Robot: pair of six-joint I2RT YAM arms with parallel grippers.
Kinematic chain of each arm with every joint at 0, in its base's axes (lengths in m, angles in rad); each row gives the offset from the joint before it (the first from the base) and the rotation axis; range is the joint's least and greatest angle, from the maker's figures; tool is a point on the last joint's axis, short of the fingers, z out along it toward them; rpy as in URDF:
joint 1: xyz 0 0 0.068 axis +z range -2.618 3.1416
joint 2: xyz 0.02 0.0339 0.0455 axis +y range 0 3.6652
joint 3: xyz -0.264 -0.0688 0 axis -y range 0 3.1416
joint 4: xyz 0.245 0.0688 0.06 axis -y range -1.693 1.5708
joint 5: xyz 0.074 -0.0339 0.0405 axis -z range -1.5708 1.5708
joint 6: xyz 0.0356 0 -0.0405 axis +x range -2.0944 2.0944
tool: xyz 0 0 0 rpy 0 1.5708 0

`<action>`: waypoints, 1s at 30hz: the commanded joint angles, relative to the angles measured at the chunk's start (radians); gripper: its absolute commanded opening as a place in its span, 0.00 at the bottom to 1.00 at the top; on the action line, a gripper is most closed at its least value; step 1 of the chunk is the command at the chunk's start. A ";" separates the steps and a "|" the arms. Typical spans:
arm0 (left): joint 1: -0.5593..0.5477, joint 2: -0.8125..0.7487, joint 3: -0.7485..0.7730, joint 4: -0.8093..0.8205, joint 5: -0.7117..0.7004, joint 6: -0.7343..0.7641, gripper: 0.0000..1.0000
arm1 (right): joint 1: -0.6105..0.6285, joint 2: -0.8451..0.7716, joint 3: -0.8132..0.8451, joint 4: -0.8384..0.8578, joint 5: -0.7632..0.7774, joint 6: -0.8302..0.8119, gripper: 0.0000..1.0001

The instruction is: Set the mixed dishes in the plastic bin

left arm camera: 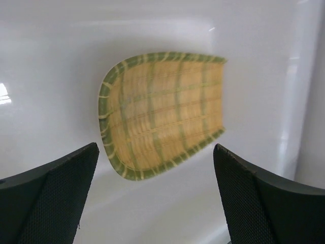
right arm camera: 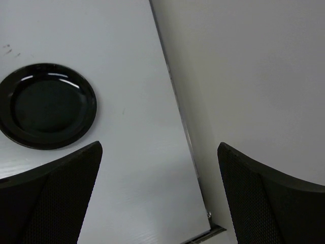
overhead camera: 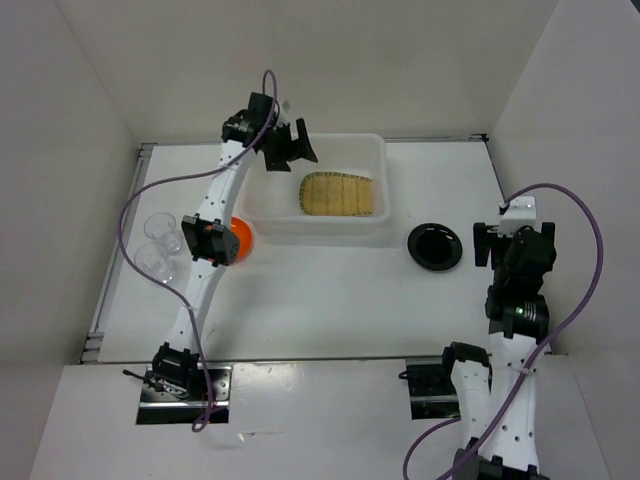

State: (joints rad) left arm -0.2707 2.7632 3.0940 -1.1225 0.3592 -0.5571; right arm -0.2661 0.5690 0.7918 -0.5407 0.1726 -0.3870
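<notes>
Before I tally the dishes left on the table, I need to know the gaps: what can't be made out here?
Orange plate: top view, mostly covered by the left arm's elbow.
Clear cups: top view, too small and faint to tell upright from tipped.
Plastic bin: left wrist view, rim cut off by the frame edges.

White arm links (overhead camera: 228, 172), black joints (overhead camera: 212, 241), purple cables (overhead camera: 124, 222) (fingers (left arm camera: 45, 198) black, mesh-textured).

The white table (overhead camera: 330, 300) carries the plastic bin (overhead camera: 318, 229) toward the back, the orange plate (overhead camera: 243, 236) at its left corner. The black plate (overhead camera: 435, 246) lies to its right; two clear cups (overhead camera: 160, 229) stand far left.
</notes>
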 commanded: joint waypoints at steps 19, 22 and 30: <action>-0.120 -0.691 -0.142 -0.169 -0.253 0.033 1.00 | -0.133 0.763 0.204 -0.027 -0.473 -0.012 0.99; -0.130 -0.813 -0.260 -0.169 -0.307 0.033 1.00 | -0.157 0.856 0.234 -0.085 -0.565 -0.059 0.99; -0.130 -1.120 -0.757 -0.117 -0.408 0.042 1.00 | -0.251 1.008 0.257 -0.067 -0.695 0.005 0.99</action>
State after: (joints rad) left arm -0.4007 1.7435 2.4565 -1.2842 0.0101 -0.5262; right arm -0.4522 1.5486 0.9989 -0.5957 -0.4061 -0.4053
